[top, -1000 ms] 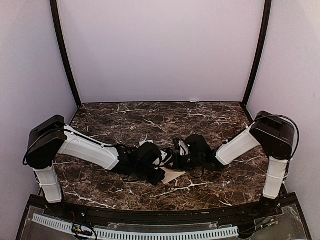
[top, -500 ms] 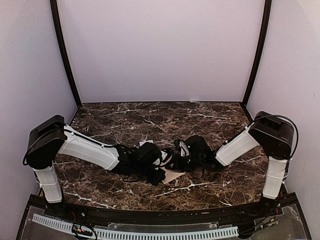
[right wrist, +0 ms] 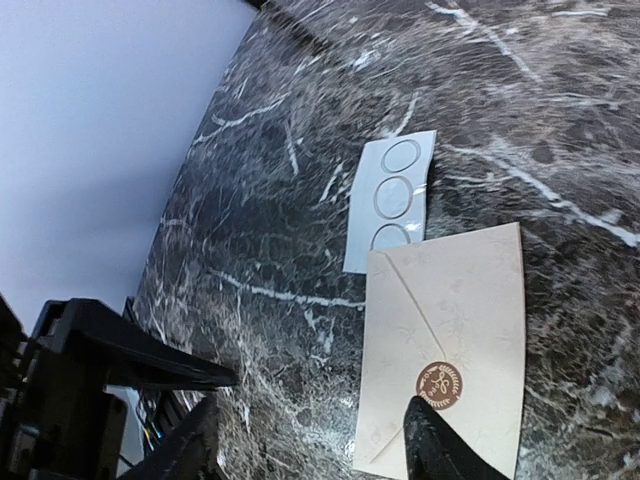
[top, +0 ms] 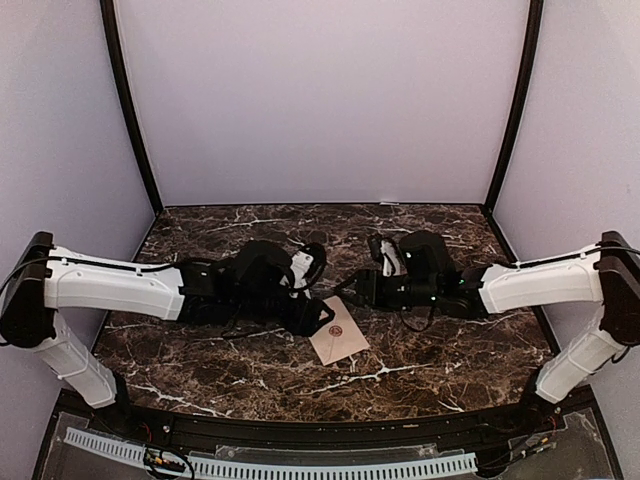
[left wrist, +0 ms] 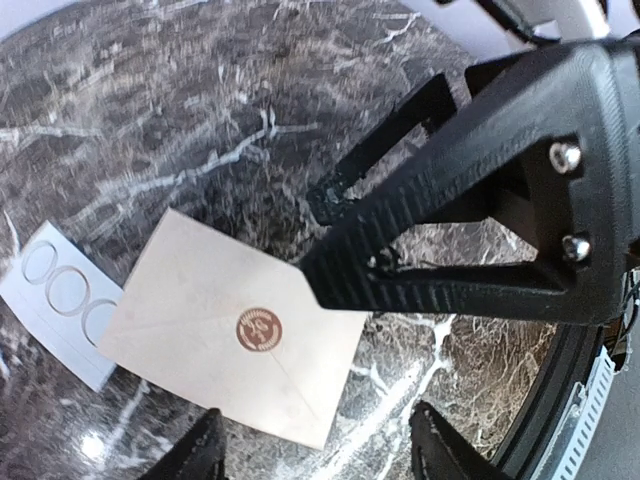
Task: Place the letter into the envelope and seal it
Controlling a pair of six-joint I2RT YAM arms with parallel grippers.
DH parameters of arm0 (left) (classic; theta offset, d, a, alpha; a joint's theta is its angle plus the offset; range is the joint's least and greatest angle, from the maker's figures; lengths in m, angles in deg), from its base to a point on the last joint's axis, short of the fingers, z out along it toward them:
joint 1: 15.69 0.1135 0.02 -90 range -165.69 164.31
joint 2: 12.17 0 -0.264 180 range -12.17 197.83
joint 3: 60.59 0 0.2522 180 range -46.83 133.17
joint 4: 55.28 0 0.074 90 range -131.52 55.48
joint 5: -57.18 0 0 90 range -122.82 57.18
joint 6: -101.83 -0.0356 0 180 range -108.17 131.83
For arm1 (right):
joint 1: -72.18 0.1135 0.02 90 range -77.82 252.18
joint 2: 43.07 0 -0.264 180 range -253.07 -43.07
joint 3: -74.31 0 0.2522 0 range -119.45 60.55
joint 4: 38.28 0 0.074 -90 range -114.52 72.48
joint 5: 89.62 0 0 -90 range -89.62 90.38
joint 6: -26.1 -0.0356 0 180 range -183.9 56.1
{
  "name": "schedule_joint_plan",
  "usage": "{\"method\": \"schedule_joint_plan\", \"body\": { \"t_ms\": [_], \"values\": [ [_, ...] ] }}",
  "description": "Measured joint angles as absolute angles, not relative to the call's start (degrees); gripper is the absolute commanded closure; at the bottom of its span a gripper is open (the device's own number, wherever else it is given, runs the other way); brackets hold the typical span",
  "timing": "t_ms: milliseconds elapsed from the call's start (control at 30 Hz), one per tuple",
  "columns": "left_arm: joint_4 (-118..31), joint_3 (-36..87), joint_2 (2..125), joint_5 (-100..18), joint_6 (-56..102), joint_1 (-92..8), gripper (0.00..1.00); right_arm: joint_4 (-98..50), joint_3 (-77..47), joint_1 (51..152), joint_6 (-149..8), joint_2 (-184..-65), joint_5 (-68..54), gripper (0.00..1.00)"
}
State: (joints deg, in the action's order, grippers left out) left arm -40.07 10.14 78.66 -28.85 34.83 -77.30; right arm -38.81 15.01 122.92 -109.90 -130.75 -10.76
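Note:
The pinkish-tan envelope [top: 338, 343] lies flat on the marble table, its pointed flap down under a round brown sticker [left wrist: 258, 330]. Nothing holds it. My left gripper [top: 318, 318] hovers just left of it and is open; the envelope [left wrist: 230, 350] lies below and ahead of the spread fingertips [left wrist: 195, 455]. My right gripper [top: 350, 293] hangs above its far right side, open and empty. In the right wrist view one fingertip [right wrist: 440, 450] overlaps the envelope [right wrist: 450, 320] near the sticker [right wrist: 440, 384]. The letter is out of view.
A small white card [right wrist: 392, 200] printed with circles lies partly under the envelope's far edge, seen also in the left wrist view [left wrist: 60, 300]. The other arm's black gripper [left wrist: 470, 230] fills the upper right there. Walls close in the table's sides and back.
Both grippers have opened and drawn up and apart from the envelope. The arms have stretched out flatter. The envelope, earlier mostly covered by the grippers, now lies uncovered.

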Motion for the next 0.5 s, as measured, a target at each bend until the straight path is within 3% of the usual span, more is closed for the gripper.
{"method": "schedule_joint_plan", "body": {
  "t_ms": [167,500],
  "values": [
    [-40.2,8.8,73.9,-28.7,34.6,-70.4,0.08,-33.2,15.3,119.7,-107.6,-125.9,-5.4,0.08],
    [-45.8,-0.8,73.4,-31.9,35.5,-43.2,0.06,-29.0,22.9,102.6,-99.8,-121.5,-0.5,0.02]
  ]
}}
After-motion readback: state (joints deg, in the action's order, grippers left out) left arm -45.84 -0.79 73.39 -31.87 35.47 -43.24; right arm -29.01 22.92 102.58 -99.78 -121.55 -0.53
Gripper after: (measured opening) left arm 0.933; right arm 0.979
